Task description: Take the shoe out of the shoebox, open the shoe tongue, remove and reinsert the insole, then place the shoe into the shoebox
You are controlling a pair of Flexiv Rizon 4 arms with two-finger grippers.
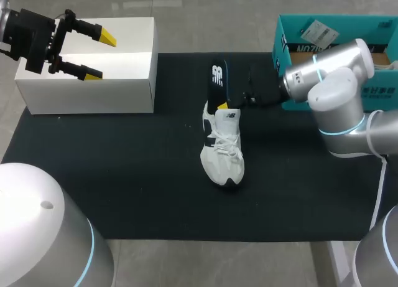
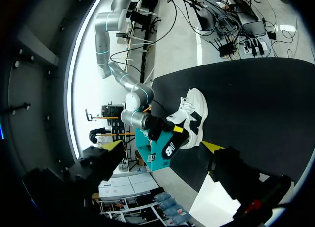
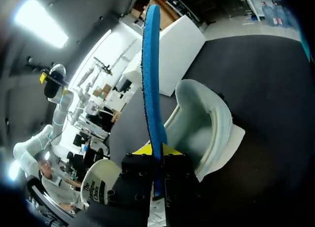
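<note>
Nearest you, at lower centre of the head view, the white shoe (image 1: 222, 151) lies on the black mat (image 1: 112, 175). Its toe points to the bottom edge and its heel to the top, so the long axis runs almost straight up the frame, with the heel a little left of the toe.

At the shoe's opening, your right gripper (image 1: 225, 104) is pinching the insole partway along. The right wrist view confirms a finger on each face, with the insole standing on edge between them. From the fingers the insole runs on toward the top of the frame, roughly continuing the shoe's line and pointing away from the toe. The shoe's opening sits just beside the fingers. Whether the insole touches the heel collar cannot be determined.

Farther off, at upper left, your left gripper (image 1: 99, 56) is spread wide and holds nothing. It hangs over the white box (image 1: 124, 94), well apart from the shoe. The teal shoebox (image 1: 336, 25) stands at upper right, behind the right arm.

Assessment: the insole appears to be partly out of the shoe. To reinsert it, you would have to push it further in toward the toe. The right arm is the nearer one; the left would have to cross the mat to steady the shoe
</note>
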